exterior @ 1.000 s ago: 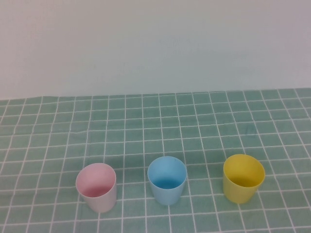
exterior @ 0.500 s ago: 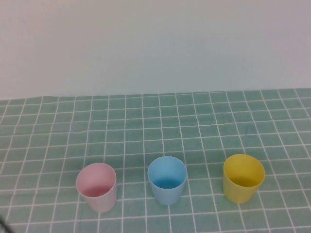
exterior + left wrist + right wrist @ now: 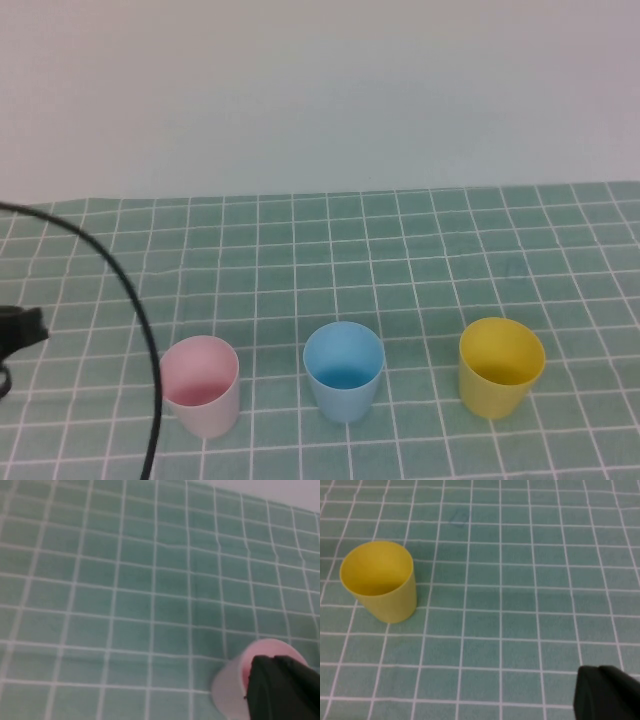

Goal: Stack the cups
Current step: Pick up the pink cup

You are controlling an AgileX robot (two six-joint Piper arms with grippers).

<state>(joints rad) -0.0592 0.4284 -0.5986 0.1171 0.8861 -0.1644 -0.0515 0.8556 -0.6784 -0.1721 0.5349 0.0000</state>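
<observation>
Three small tapered plastic cups, smooth-walled, equal in size, all upright with mouths open, set in a row across the near part of the tabletop [image 3: 420, 250]. Pale pink cup [image 3: 201, 386] at the robot's left, light blue cup [image 3: 344, 371] in the middle, yellow cup [image 3: 500, 367] at the right. Well apart from one another, none touching, none nested. Tabletop covered in green cloth with a white grid.

Left gripper [image 3: 18, 332] seen in the high view only as a dark part at the left edge, to the left of the pink cup and clear of it. Black cable [image 3: 128, 290] arcing from the left edge down past the pink cup's left side. In the left wrist view, a dark part of the same gripper at the frame edge overlapping the pink cup [image 3: 235, 685]; contact not determinable. Fingers of the left gripper: cannot tell whether open or closed, nothing seen held.

Right gripper [image 3: 607, 694] out of the high view. In the right wrist view, only a dark corner of it visible above the cloth, the yellow cup [image 3: 381, 582] well apart from it, standing free. Fingers of the right gripper: cannot tell how far open, nothing seen held.
</observation>
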